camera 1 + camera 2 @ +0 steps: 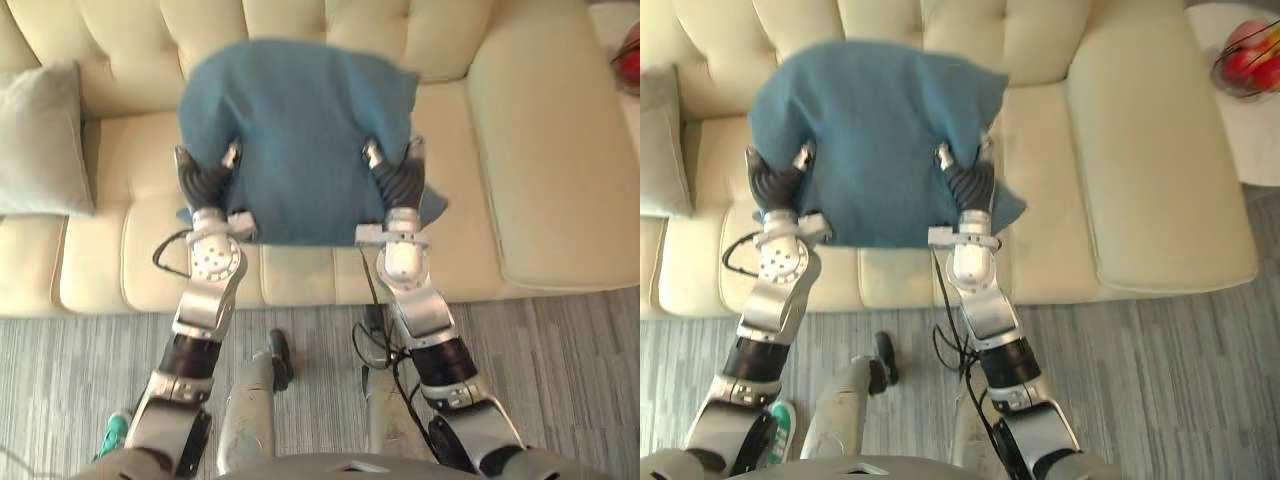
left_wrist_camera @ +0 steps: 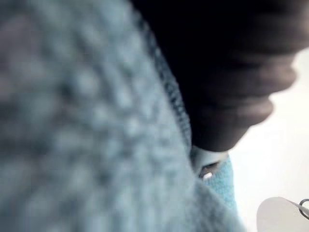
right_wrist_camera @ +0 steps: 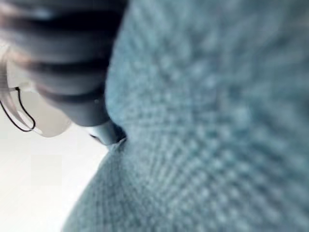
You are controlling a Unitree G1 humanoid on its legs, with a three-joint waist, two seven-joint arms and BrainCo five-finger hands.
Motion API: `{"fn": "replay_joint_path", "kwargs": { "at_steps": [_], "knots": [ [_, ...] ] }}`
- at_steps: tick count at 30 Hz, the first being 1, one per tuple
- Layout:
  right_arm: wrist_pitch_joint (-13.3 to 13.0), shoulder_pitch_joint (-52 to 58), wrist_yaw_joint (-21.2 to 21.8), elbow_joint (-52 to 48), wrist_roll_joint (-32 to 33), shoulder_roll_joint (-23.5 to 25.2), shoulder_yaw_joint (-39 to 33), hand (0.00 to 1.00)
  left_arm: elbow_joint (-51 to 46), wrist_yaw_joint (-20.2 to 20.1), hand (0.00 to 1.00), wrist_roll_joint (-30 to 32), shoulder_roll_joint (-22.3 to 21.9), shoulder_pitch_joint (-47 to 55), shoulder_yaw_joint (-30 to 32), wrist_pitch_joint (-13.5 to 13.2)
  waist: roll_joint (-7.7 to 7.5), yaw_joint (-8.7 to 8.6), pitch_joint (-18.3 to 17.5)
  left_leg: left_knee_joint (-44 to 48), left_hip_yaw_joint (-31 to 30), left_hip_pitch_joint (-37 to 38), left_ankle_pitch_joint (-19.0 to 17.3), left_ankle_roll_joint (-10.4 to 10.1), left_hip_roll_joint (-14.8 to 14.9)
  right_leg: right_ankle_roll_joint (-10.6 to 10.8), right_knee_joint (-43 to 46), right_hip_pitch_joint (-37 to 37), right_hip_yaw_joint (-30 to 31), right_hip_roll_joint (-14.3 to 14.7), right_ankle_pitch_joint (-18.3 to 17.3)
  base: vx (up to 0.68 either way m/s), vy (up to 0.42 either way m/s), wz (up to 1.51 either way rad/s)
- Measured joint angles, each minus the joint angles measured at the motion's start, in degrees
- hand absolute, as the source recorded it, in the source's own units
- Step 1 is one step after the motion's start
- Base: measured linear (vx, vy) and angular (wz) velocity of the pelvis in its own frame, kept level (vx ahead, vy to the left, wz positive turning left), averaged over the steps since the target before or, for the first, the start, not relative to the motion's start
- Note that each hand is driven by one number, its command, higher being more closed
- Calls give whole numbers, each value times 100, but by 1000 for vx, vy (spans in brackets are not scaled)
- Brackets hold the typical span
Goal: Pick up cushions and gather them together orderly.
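Over the cream sofa (image 1: 540,150) the left hand (image 1: 205,178) and the right hand (image 1: 400,180) pinch the left and right sides of the blue cushion (image 1: 300,140), which looks soft, light and floppy, so two-sided holding seems safest.

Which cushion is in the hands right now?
The blue cushion, held between the left hand and right hand over the sofa; the pale grey cushion sits alone at the sofa's left end.
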Motion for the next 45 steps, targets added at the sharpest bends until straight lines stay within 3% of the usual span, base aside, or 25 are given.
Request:
{"fn": "replay_joint_path", "kwargs": {
  "at_steps": [4, 10, 11, 12, 17, 21, 25, 28, 34, 39, 45],
  "knots": [
    [25, -871, -518, -141, -525, 34, -243, 100, 443, 279, 100, 0, 54, -1140, -1, 0, -5, 53, 118, -260, -33, -389, 288, -35, -13, 69, -32, -445, -72, -29, 129, -25, -69, 16],
    [136, -2341, -1106, -50, -748, 139, -980, 100, 1186, 390, 100, 1, 243, -3194, -15, 7, -1, 56, 203, -701, -147, -970, 712, -134, -54, 95, -148, -1089, -207, -49, 355, -5, -38, 18],
    [143, -2810, -1237, 174, -746, 151, -1193, 100, 1330, 394, 0, 2, 283, -3653, 25, 8, -3, 40, 267, -894, -148, -988, 830, -138, -68, 49, -252, -1136, -239, -57, 419, -14, -32, 10],
    [148, -3102, -1326, 345, -742, 150, -1311, 0, 1430, 397, 0, 2, 290, -3918, 49, 8, -4, 35, 296, -1003, -151, -995, 889, -148, -71, 29, -297, -1167, -268, -56, 442, -18, -32, 15],
    [234, -4490, -1628, 1017, -658, -112, -1631, 0, 1922, 429, 0, -4, 428, -5097, 165, 8, -8, 34, 303, -1868, -229, -1098, 1428, -242, -142, -50, -415, -1535, -405, -50, 505, -16, -42, 19],
    [363, -5791, -1756, 1856, -364, -647, -1670, 0, 2626, 387, 0, -25, 564, -6031, 345, 7, 22, 54, 383, -2881, -387, -1064, 2077, -333, -139, -100, -544, -1767, -673, 33, 547, 8, -50, 22],
    [370, -6430, -1758, 2513, 195, -908, -1714, 0, 3024, 388, 0, -274, 670, -6159, 442, 40, 35, 101, 484, -3094, -465, -1267, 2252, -374, -90, -125, -650, -1938, -852, 82, 566, 33, -19, 14],
    [351, -6596, -1688, 3029, 747, -950, -1585, 0, 3373, 362, 0, -408, 729, -6155, 566, 233, 36, 115, 578, -3093, -462, -1435, 2308, -419, -81, -126, -660, -2068, -919, 80, 566, 48, 28, 9],
    [349, -6506, -1123, 3659, 1326, -1127, -1327, 0, 3424, 198, 0, -462, 865, -5785, 1030, 327, 39, 60, 809, -3093, -451, -1582, 2347, -453, -57, -126, -653, -2197, -959, 94, 566, 31, 43, 2],
    [399, -6014, -604, 3660, 1390, -1155, -1292, 0, 3184, 140, 0, -580, 862, -4922, 1589, 327, 34, 37, 816, -3093, -445, -1790, 2412, -500, 4, -155, -571, -2463, -962, 151, 568, 13, 17, -4],
    [301, -5608, -361, 3242, 1602, -1442, -1393, 0, 2778, 137, 0, -766, 578, -3759, 1778, 308, 28, 15, 899, -3093, -473, -1848, 2470, -461, 49, -227, -374, -2576, -986, 196, 509, -9, 13, 3]
  ]
}}
